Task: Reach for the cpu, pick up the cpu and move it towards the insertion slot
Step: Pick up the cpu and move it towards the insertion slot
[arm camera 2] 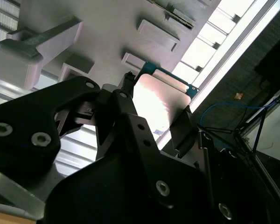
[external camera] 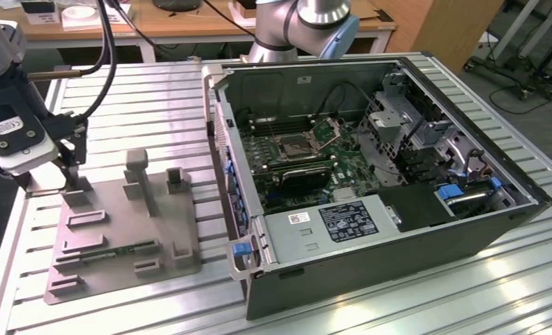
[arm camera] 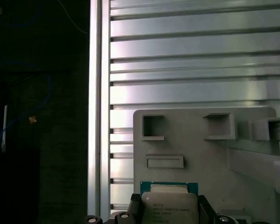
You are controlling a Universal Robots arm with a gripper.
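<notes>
Where the arm stands over the far corner of the grey tray [external camera: 127,230] at the exterior view's left, the gripper [external camera: 71,174] is raised above the tray. In both wrist views the gripper [arm camera 2: 157,95] [arm camera: 170,211] has its two dark fingers [arm camera: 136,208] set against opposite edges of the cpu [arm camera: 170,200], narrowed onto it and gripping it. The cpu [arm camera 2: 161,100] presents a bright silvery top with a green rim showing along one side. It is held above the corner area of the tray [arm camera: 200,154]. It has cleared the tray surface. The tray [arm camera 2: 107,28] carries several raised blocks and shallow recesses, and a thin green memory stick [external camera: 108,252] lies in one of its nearer holders. The tray rests on a slatted aluminium bench [external camera: 397,307]. On the same bench, towards the exterior view's right, stands an open computer case [external camera: 397,237]. The insertion slot [external camera: 294,146], a square metal-framed socket with a dark centre, sits on the green board inside the case, well apart from the gripper and the cpu.
</notes>
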